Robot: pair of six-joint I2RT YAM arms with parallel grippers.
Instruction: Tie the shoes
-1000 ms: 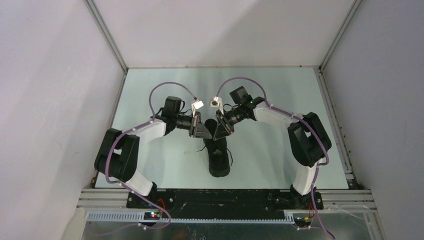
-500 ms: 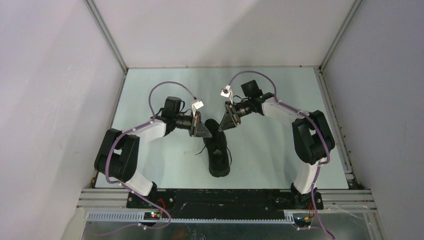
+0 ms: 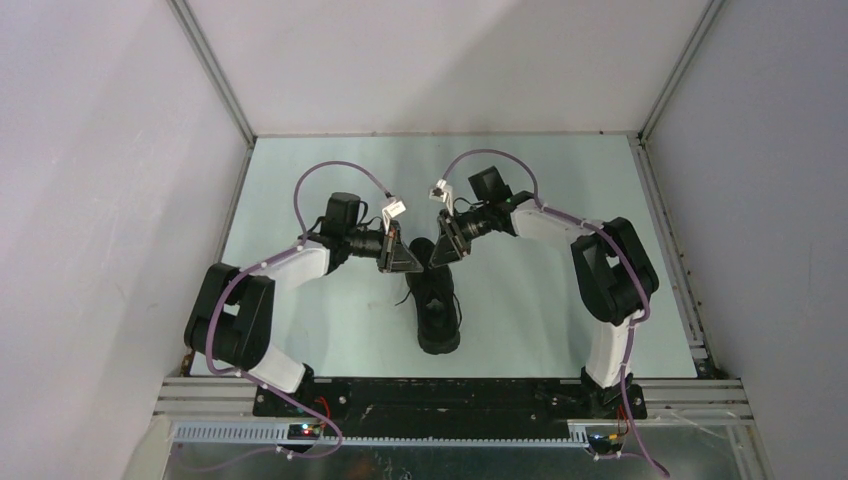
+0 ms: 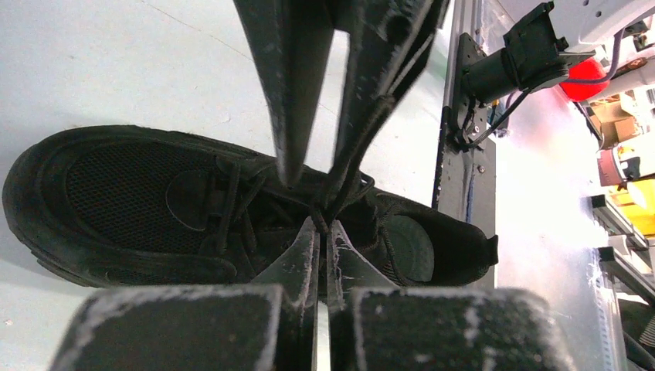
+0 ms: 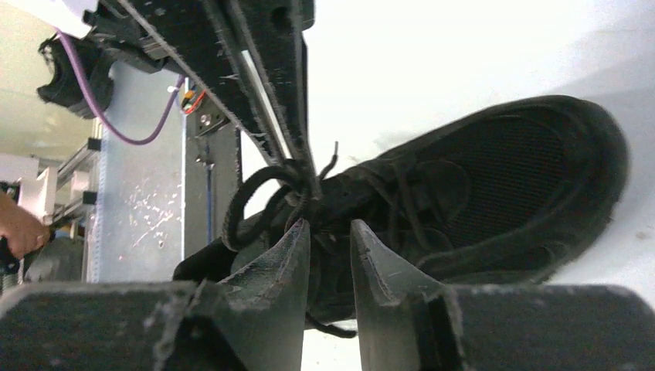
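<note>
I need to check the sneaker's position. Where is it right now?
Top view: the sneaker lies mid-table between the arms, its laces right under the left gripper and right gripper.

Left gripper and right gripper hang close together — over the black sneaker.

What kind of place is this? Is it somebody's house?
Most likely a robot lab's test booth, not a house. White panels in a metal frame box in a pale table, a left arm and a right arm are bolted at its near edge, and one black sneaker sits between them.
</note>
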